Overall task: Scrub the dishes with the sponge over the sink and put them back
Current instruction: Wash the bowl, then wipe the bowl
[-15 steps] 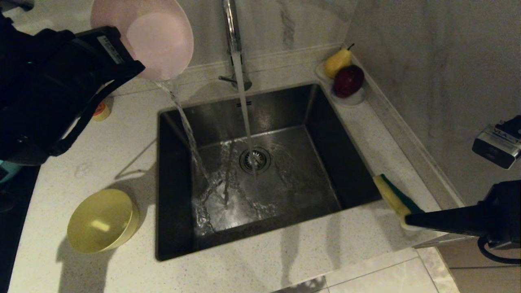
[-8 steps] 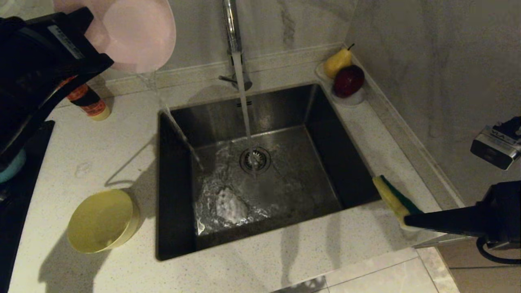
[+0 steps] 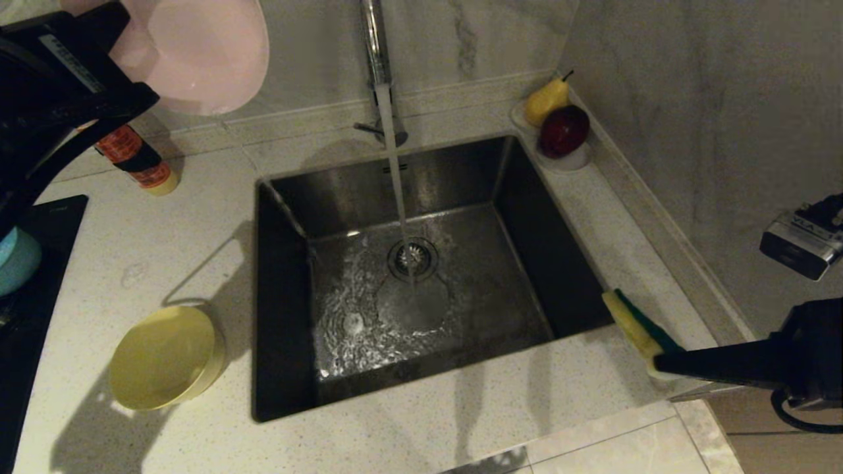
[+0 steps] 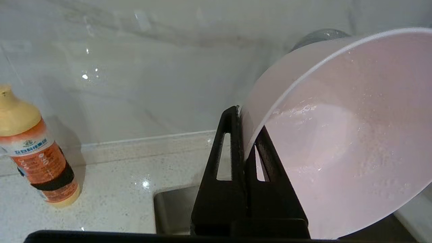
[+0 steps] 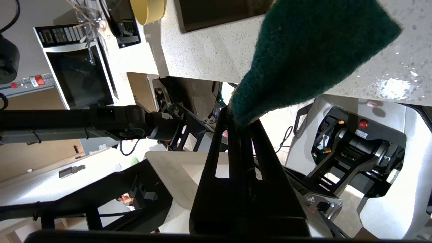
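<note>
My left gripper (image 3: 137, 99) (image 4: 243, 130) is shut on the rim of the pale pink bowl (image 3: 204, 52) (image 4: 341, 141). It holds the bowl tilted and wet, high over the counter behind the sink's left corner. The yellow bowl (image 3: 164, 355) sits on the counter left of the sink (image 3: 527, 197). A light blue bowl (image 3: 16, 260) shows at the left edge. At the sink's right front corner my right gripper (image 3: 658, 361) (image 5: 241, 123) is shut on the sponge (image 3: 633, 322) (image 5: 314, 54). Its green side faces the right wrist camera.
Water runs from the chrome tap (image 3: 375, 39) into the drain (image 3: 413, 257). An orange bottle (image 3: 135, 164) (image 4: 37, 158) stands by the back wall. A white dish with a pear and red fruit (image 3: 556, 122) sits at the back right. The black stove top (image 3: 26, 329) lies left.
My left gripper has carried the pink bowl up and to the left, off the sink. The stream pouring from the bowl has thinned to a faint trickle. The right arm has kept still.
</note>
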